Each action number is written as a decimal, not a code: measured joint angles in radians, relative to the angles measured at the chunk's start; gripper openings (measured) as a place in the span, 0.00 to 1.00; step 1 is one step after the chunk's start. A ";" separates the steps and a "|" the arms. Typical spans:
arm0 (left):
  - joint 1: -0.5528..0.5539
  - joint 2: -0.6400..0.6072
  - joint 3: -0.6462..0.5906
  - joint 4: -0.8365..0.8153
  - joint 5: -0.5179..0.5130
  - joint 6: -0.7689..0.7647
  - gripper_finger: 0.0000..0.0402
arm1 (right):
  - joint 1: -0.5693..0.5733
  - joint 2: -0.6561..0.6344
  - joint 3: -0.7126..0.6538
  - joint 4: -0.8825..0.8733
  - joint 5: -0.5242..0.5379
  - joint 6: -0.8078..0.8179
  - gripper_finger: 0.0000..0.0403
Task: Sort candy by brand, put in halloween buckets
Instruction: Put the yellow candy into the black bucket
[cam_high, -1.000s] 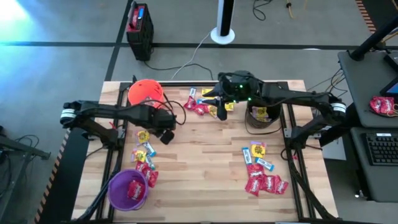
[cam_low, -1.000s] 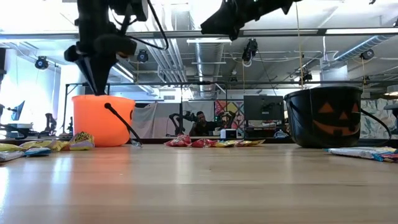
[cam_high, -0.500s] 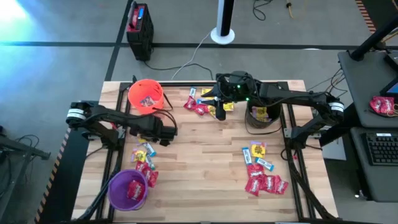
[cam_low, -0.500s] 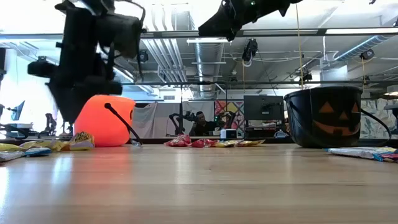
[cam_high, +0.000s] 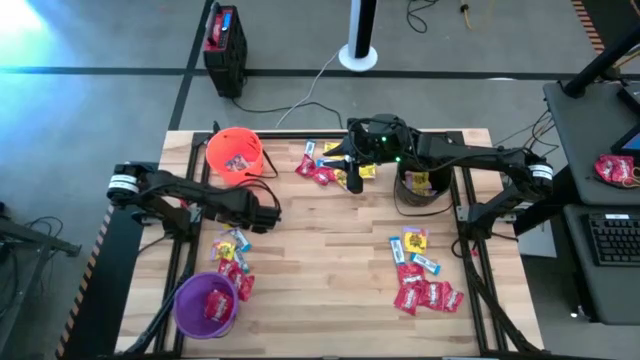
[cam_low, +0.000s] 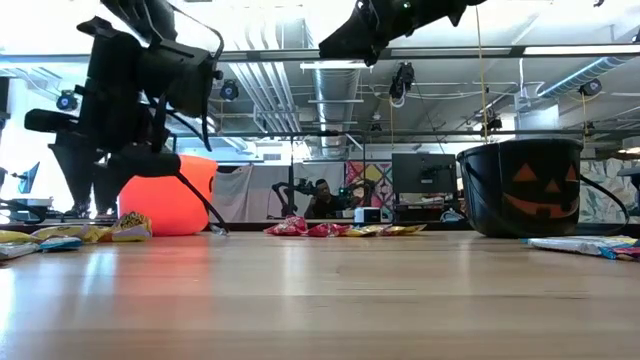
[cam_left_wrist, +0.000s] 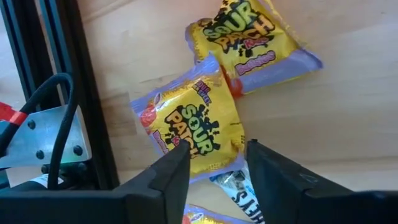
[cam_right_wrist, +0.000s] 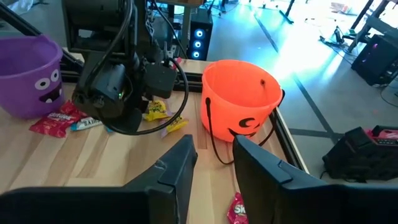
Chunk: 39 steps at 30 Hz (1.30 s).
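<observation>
Three buckets stand on the table: the orange one (cam_high: 235, 152) at the far left, the black one (cam_high: 420, 185) at the far right, the purple one (cam_high: 207, 303) at the near left. Candy lies in piles at the left (cam_high: 232, 258), the far middle (cam_high: 320, 165) and the near right (cam_high: 420, 278). My left gripper (cam_left_wrist: 214, 158) points down, open, just over a yellow packet (cam_left_wrist: 189, 127) at the left pile's far end; whether it touches the packet I cannot tell. My right gripper (cam_right_wrist: 214, 155) hangs high over the far pile, mostly shut with nothing between its fingers.
A black frame rail (cam_left_wrist: 87, 93) runs close beside the left pile. A second yellow packet (cam_left_wrist: 249, 37) and a blue-and-white packet (cam_left_wrist: 239, 190) lie right by the one under my left gripper. The table's middle (cam_high: 320, 250) is bare wood.
My left gripper has sunk from beside the orange bucket toward the left candy pile, rolling about its own axis as it went. Its fingers, together a second ago, now stand apart. My right arm has kept still.
</observation>
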 joint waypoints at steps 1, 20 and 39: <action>0.000 0.003 -0.004 0.004 0.000 0.000 0.38 | 0.000 0.000 0.000 0.000 0.000 0.000 0.25; 0.002 0.008 -0.110 0.138 -0.006 0.008 0.44 | 0.000 0.000 0.000 0.000 0.000 0.000 0.25; 0.003 -0.002 -0.129 0.219 -0.012 0.139 0.02 | 0.000 0.000 0.000 -0.001 0.000 0.008 0.25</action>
